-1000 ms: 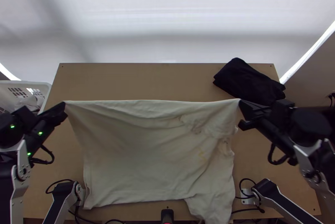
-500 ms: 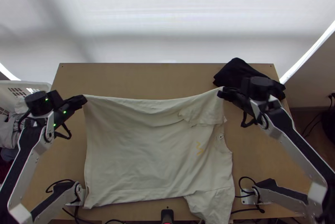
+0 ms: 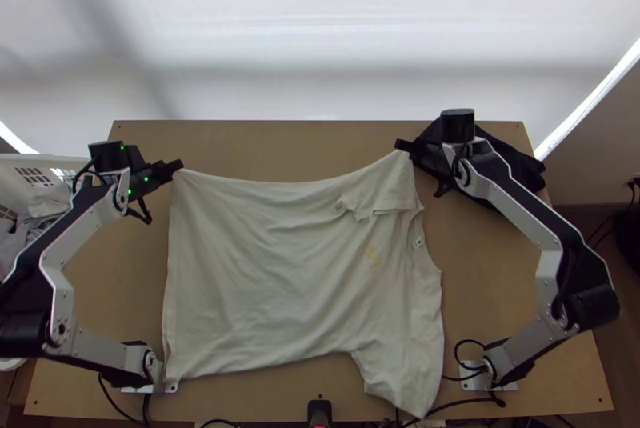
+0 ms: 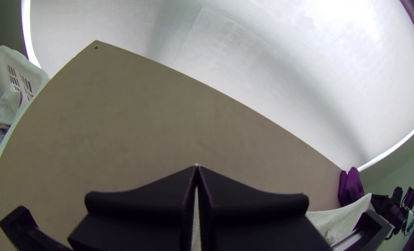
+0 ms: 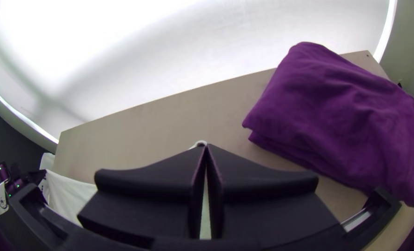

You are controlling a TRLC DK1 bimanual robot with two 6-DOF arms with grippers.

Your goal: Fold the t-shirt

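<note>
Wooden tabletop [image 3: 304, 148] lies beneath the creased, off-white t-shirt [image 3: 264, 268], marked yellow.

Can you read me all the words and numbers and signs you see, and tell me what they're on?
There are no words or numbers here that I can read.
The cream cloth t-shirt has a small yellow zigzag mark, but I can't tell it as a letter or number.
Tiny dark marks near its edge are too small to read.

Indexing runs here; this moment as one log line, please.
t-shirt: spread, far edge sagging between grippers | left gripper: shut on one far corner | right gripper: shut on the other | dark folded cloth: near right gripper
</note>
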